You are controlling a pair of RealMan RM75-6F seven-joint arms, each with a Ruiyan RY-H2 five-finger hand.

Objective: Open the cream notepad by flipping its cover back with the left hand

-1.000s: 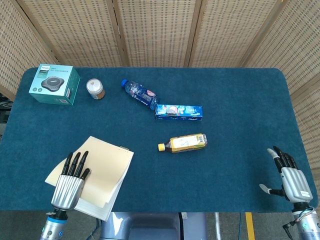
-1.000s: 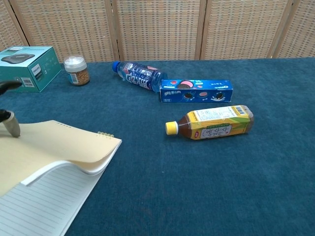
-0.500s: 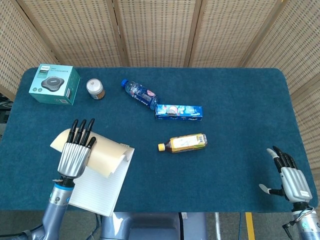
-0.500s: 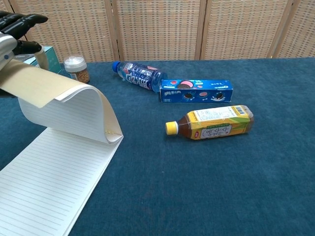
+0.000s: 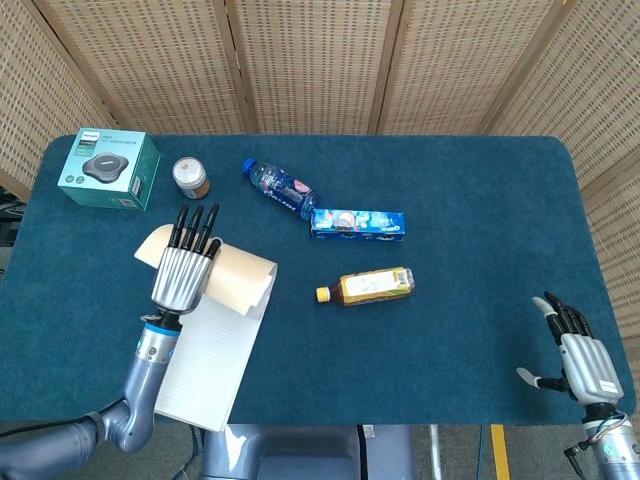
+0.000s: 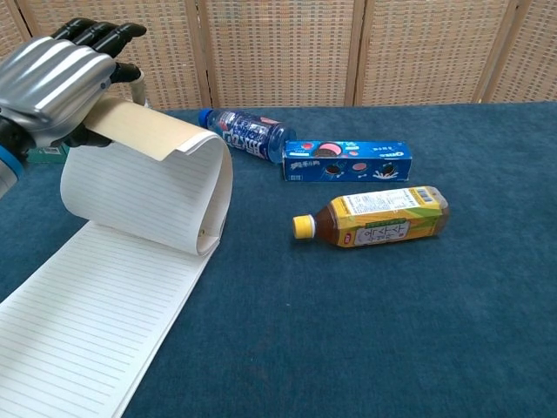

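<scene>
Left hand [image 5: 186, 272] above blue-clothed table [image 5: 470, 200]

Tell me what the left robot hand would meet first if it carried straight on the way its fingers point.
Probably the small jar. The left robot hand, holding the notepad cover, points up the table toward the far edge, and the jar sits just beyond its fingertips. Height is unclear; it might pass above it.

My table [image 5: 480, 190] is covered in dark blue cloth. On it, at my far left, sits a teal box [image 5: 108, 168], with a small jar [image 5: 190, 177] just beside it. A blue water bottle [image 5: 279, 187] lies on its side near a blue cookie box [image 5: 357, 224]. Nearer me lies a yellow tea bottle [image 5: 367, 286], and the cream notepad [image 5: 205, 350] rests at my left front edge.
</scene>
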